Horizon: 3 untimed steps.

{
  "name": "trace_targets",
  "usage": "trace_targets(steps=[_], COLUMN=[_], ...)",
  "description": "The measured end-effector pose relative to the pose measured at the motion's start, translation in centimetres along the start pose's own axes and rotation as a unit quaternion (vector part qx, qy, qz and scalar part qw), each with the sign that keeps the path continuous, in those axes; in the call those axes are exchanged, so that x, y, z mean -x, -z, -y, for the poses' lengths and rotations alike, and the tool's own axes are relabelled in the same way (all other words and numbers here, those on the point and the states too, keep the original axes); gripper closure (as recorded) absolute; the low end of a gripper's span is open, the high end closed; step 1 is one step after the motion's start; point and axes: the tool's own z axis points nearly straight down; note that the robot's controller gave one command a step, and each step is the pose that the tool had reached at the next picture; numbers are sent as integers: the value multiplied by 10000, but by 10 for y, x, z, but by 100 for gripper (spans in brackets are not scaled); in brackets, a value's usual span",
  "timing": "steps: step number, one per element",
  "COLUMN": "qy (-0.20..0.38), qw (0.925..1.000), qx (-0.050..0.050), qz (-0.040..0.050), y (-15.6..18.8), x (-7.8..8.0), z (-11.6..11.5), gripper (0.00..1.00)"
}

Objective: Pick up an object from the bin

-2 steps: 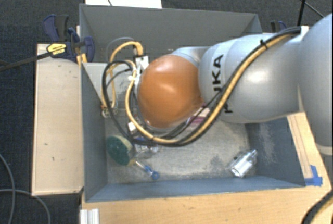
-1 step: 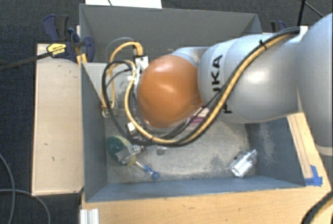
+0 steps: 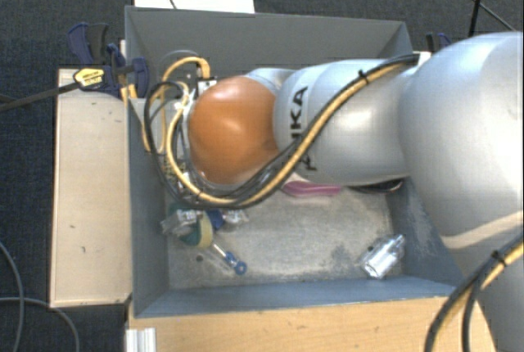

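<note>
The small round thing (image 3: 197, 236), cream on one side and dark green on the other, lies by the left wall of the bin (image 3: 270, 43) in its near-left part. It sits just in front of the wrist and is close to the gripper (image 3: 205, 215). It touches a little heap: a clear plastic piece (image 3: 173, 223) just to its left, a dark blue bit (image 3: 214, 221) just above it, and a thin stick with a blue tip (image 3: 230, 261) angling away toward the front wall. The wrist's orange cover (image 3: 233, 129) and its loop of cables (image 3: 176, 142) hang over the gripper, so I cannot tell whether it is open or closed, or whether it has hold of anything. Well apart from the heap, a pink thing (image 3: 313, 189) pokes out from under the arm near the middle of the bin, and a shiny silvery piece (image 3: 383, 256) lies alone near the front-right corner. The round thing looks light and fairly stiff, and it will probably roll or skid on the gritty floor if pushed from one side only. The surest hold is likely across its widest part, pressing squarely from both sides. The neighbours crowd it closely, so the clear piece or the stick could be caught along with it, and the nearby wall leaves little room on the left. The silvery piece looks slippery but has free space round it except on the right, where the wall is close.
</note>
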Motion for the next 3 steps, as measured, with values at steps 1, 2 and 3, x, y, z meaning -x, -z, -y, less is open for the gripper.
trace_targets(steps=[1,2,3], qy=[-21,-2,190], qw=[10000,10000,9998], qx=[-26,-49,-55], qz=[-4,-6,-9], y=[4,114,245], x=[-1,12,8], z=[1,-1,-31], gripper=[100,100,100])
